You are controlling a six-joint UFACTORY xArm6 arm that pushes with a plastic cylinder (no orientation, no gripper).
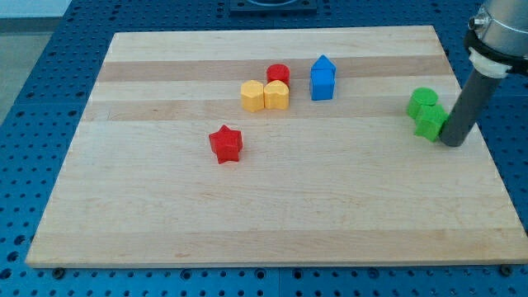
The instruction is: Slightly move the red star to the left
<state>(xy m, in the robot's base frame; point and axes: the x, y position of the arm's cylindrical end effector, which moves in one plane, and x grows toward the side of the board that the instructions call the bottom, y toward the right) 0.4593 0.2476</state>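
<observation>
The red star point(225, 144) lies on the wooden board point(272, 214), left of the middle. My tip point(453, 143) is far off at the view's right edge of the board. It stands right beside a green star-like block point(431, 123), touching or nearly touching it. A green round block point(422, 101) sits just above that one. The rod rises from the tip toward the view's top right.
A yellow hexagon point(252, 96) and a yellow rounded block point(276, 96) sit side by side above the red star. A red cylinder point(278, 74) is just behind them. A blue house-shaped block point(322, 78) stands to their right.
</observation>
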